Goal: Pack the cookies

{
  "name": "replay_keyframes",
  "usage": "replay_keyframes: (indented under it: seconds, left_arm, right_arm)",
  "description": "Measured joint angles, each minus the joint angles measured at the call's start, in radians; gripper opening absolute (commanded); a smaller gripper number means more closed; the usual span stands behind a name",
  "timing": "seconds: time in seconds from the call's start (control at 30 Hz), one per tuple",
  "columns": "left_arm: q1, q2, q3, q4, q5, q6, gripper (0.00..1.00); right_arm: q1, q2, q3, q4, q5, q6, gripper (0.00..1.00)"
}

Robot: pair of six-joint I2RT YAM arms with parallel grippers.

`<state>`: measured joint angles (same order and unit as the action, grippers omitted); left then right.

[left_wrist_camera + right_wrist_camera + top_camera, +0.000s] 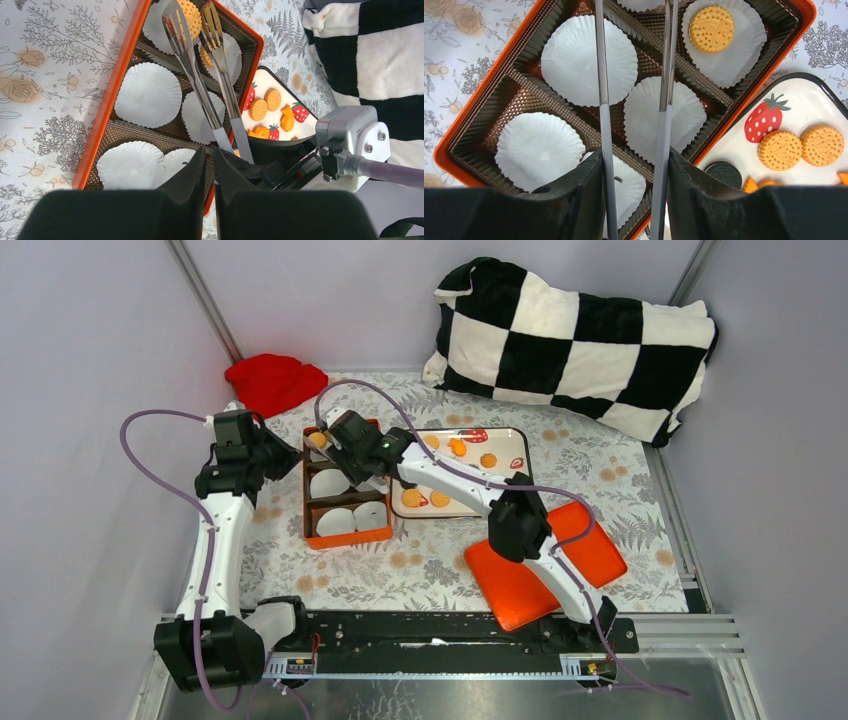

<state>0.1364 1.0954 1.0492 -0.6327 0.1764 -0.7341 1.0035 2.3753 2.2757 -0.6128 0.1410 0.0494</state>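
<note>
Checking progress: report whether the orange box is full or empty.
Nearly empty: one cookie sits in one liner of the orange box; other visible liners are bare.

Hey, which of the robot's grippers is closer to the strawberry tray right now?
Right. The right gripper, holding tongs, hangs over the orange box, next to the strawberry tray. The left gripper is at the box's other side, with the box between it and the tray.
</note>
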Motion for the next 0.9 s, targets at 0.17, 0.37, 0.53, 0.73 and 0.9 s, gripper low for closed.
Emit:
replay_keyframes:
  seconds: [0.17, 0.37, 0.53, 0.73, 0.9]
  left_arm:
    - [0.000, 0.000, -0.005, 0.000, 0.000, 0.011, 0.14]
    - [0.000, 0.000, -0.008, 0.001, 0.013, 0.027, 0.14]
    - [0.000, 0.000, -0.008, 0.001, 0.026, 0.035, 0.15]
    - [0.000, -0.001, -0.010, 0.002, 0.028, 0.039, 0.15]
    - [0.000, -0.002, -0.014, 0.004, 0.045, 0.041, 0.15]
  right_arm:
    - [0.000, 0.019, 0.003, 0.021, 0.030, -0.003, 0.44]
    - [0.000, 0.019, -0.027, 0.059, 0.052, -0.008, 0.54]
    - [0.000, 0.019, -0.037, 0.068, 0.057, -0.011, 0.55]
    - [0.000, 0.017, -0.042, 0.090, 0.071, -0.010, 0.52]
    - [0.000, -0.067, -0.175, 0.111, 0.115, -0.011, 0.52]
